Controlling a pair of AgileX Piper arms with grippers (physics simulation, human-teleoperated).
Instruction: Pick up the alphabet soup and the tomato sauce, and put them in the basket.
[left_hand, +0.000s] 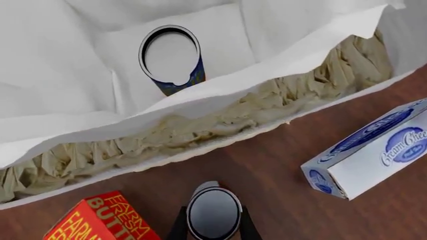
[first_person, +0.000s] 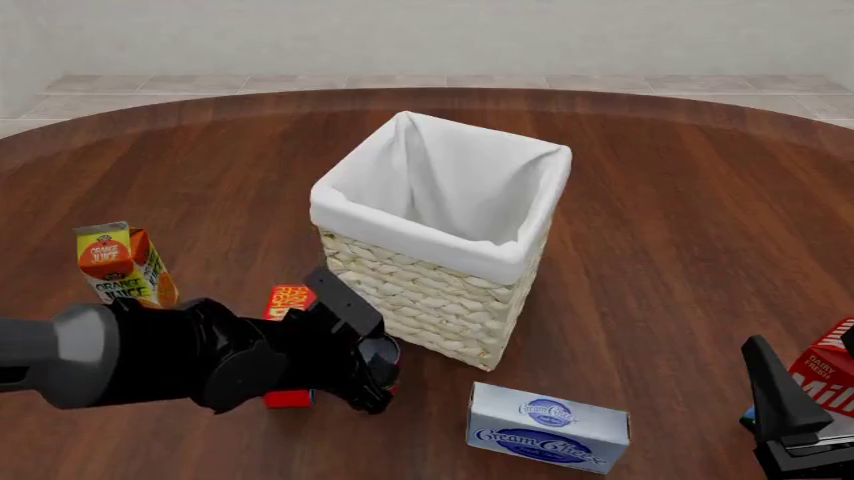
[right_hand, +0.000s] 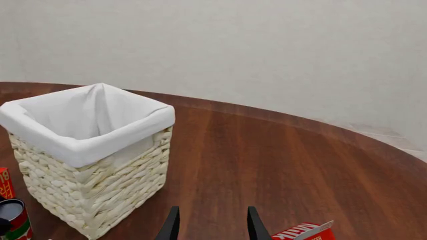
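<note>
The alphabet soup (left_hand: 170, 57), a can with a pale top and blue label, stands inside the basket (first_person: 414, 285) on its white lining. The tomato sauce (left_hand: 213, 214), grey-topped with a red and green label (right_hand: 15, 222), sits between the two dark fingers (left_hand: 179, 228) of my left gripper (first_person: 374, 368), which is shut on it just outside the basket's near wall. Whether the can is off the table I cannot tell. My right gripper (right_hand: 212, 225) stands open and empty at the front right, well away from the basket (right_hand: 87, 150).
A red butter box (first_person: 287, 300) lies beside the left gripper. An orange juice carton (first_person: 120, 262) stands at the left, a cream cheese box (first_person: 547, 428) lies in front of the basket, and a red milk carton (first_person: 830, 375) sits by the right gripper.
</note>
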